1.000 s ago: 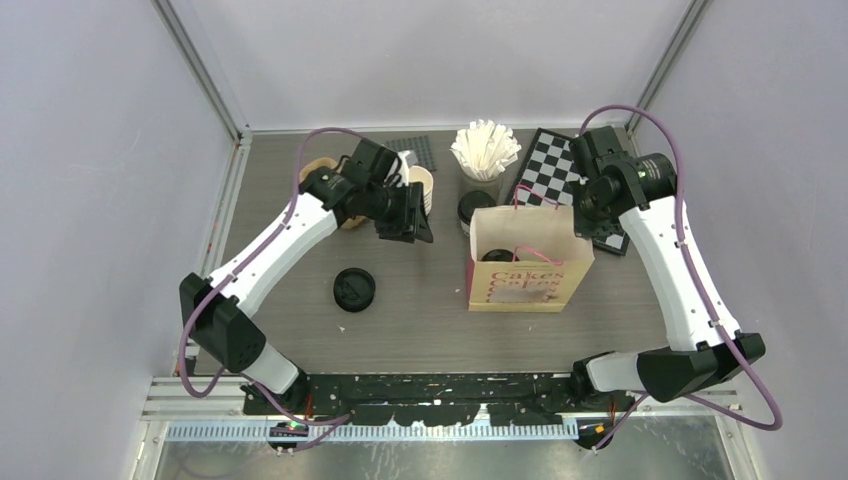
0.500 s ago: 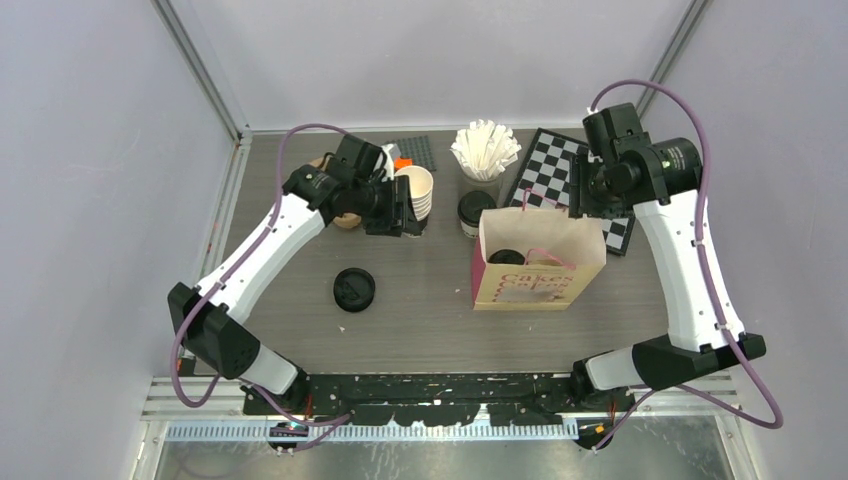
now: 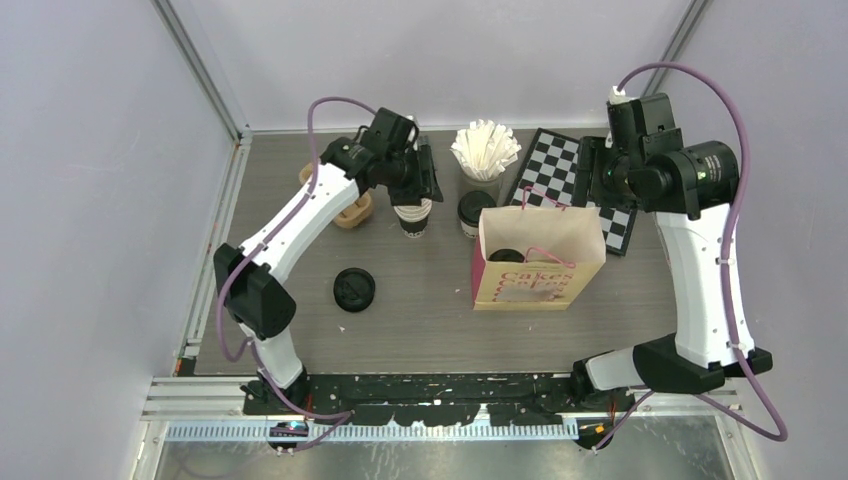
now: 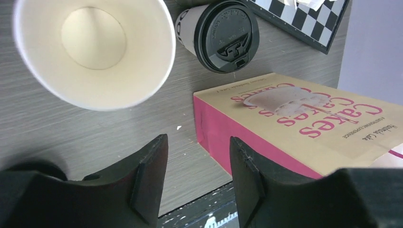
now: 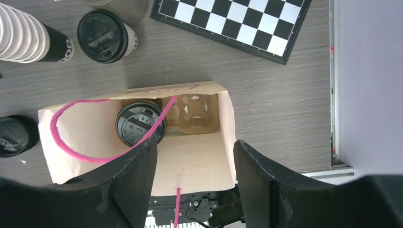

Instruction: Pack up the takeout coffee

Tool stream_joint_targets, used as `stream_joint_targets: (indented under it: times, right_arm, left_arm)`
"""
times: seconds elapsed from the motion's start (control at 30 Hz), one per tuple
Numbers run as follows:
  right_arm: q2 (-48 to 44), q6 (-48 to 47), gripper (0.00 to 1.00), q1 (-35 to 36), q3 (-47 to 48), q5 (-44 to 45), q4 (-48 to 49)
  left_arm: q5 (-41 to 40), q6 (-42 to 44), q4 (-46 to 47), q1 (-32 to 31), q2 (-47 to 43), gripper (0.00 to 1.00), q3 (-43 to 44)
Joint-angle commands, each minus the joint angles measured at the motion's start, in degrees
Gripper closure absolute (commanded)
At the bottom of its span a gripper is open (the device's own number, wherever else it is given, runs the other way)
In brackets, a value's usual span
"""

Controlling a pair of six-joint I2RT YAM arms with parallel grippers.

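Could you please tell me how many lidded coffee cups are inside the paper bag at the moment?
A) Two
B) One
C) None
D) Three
B: the right wrist view looks down into the paper bag and shows a single lidded cup in it, while the second lidded cup stands outside on the table.

Grey table (image 3: 420,335) holds bag (image 3: 540,272), checkerboard (image 3: 558,168), lidded cup (image 3: 477,210).
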Motion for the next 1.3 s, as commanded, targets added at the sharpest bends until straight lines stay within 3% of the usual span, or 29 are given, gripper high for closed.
stream_joint_targets:
  times: [0.0,0.1,0.3,0.43,0.9,1.27]
  right_arm:
    - [-3.55,1.09,0.35,-0.29,0.02,-3.17,-1.96]
    - [-5.48,1.35,0.35,-0.29,-2.09,-4.25,0.45]
    - [-7.70,0.36,0.34,-0.27,-3.58,-4.38,2.55]
    - [-8.83,0.02,0.34,-0.25,-5.19,-4.28,3.94]
    - [-12.62,0.81,0.34,-0.30,-12.48,-3.91,7.85]
    - [-12.75,-1.23,0.34,-0.31,-13.88,-2.52,8.70]
  left_arm:
    - [-3.46,-10.72,6.79,-2.07,-1.22,0.47,-3.10]
    - [-3.52,-20.32,14.85,-2.64,-3.10,0.46,-10.92]
    - [-5.68,-28.74,18.64,-4.43,-2.09,0.45,-14.77]
    - [-8.70,-34.45,26.23,-5.52,-2.93,0.44,-19.50]
    - [-12.95,-40.37,30.83,-7.12,1.82,0.44,-21.41]
    - [-15.75,-39.99,30.80,-8.34,2.32,0.45,-21.38]
